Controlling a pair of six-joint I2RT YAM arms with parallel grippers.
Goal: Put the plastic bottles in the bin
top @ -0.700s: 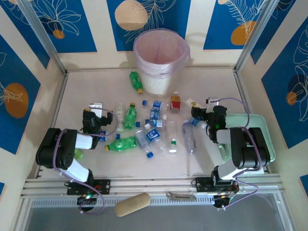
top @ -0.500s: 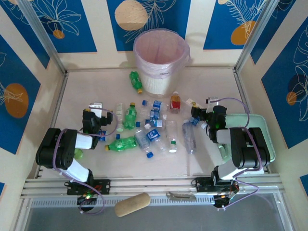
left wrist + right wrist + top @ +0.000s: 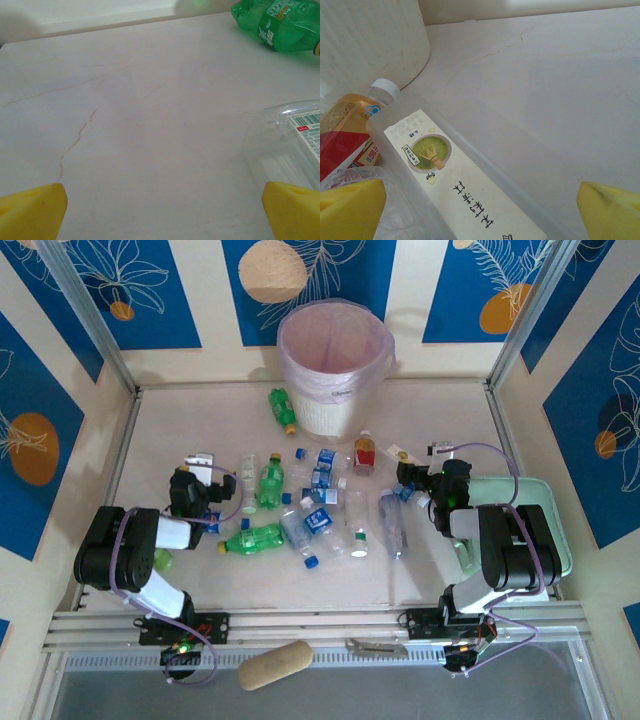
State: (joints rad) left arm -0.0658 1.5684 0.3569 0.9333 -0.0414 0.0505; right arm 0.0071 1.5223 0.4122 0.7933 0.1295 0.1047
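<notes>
Several plastic bottles lie scattered mid-table: green ones (image 3: pixel 252 537), clear blue-labelled ones (image 3: pixel 318 520), and a red-labelled amber one (image 3: pixel 364 452). The bin (image 3: pixel 335 365), white with a pink liner, stands at the back. My left gripper (image 3: pixel 197 472) is open over bare table (image 3: pixel 162 215), with a clear bottle (image 3: pixel 290 145) just inside its right fingertip and a green bottle (image 3: pixel 280 22) farther off. My right gripper (image 3: pixel 418 468) is open (image 3: pixel 480 210); a clear flat bottle with a matcha label (image 3: pixel 455 185) lies loose between its fingers, beside the amber bottle (image 3: pixel 345 130) and the bin's wall (image 3: pixel 370 45).
A pale green tray (image 3: pixel 555 540) lies under the right arm. A tan roll (image 3: pixel 275 663) and a metal tool (image 3: pixel 375 647) rest on the front rail. Blue caps (image 3: pixel 310 562) dot the pile. Cage posts and walls close in both sides.
</notes>
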